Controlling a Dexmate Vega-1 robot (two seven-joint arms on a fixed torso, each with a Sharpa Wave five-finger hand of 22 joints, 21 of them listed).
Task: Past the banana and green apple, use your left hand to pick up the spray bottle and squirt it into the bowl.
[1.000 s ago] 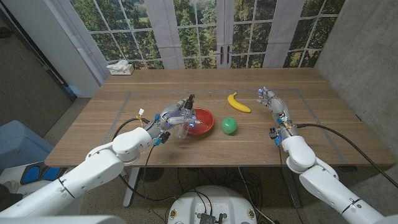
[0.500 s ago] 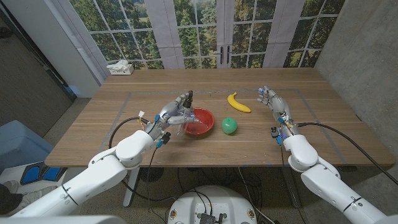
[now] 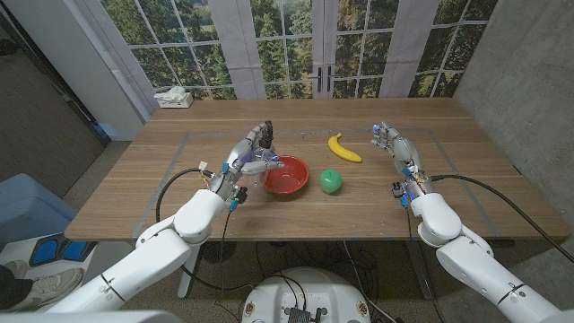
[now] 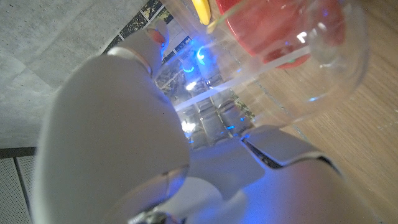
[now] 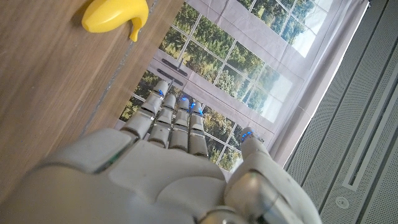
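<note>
My left hand [image 3: 248,157] grips a clear spray bottle [image 3: 261,164] with a dark nozzle, held well above the table at the left rim of the red bowl [image 3: 285,178]. In the left wrist view the hand [image 4: 118,143] wraps the see-through bottle [image 4: 305,74], with the red bowl [image 4: 273,28] and the banana [image 4: 200,9] beyond it. A green apple [image 3: 331,181] sits right of the bowl, and the yellow banana [image 3: 343,148] lies farther back. My right hand [image 3: 395,147] stands on its edge at the right, fingers straight, holding nothing. The banana [image 5: 115,14] lies to the left of that hand [image 5: 168,168].
A tissue box [image 3: 173,97] stands at the table's far left corner. Windows and a glass door run behind the wooden table [image 3: 466,179]. A faint taped rectangle marks the work area.
My left hand has moved the bottle slightly, keeping it at the bowl's left rim. The right hand has stayed put.
</note>
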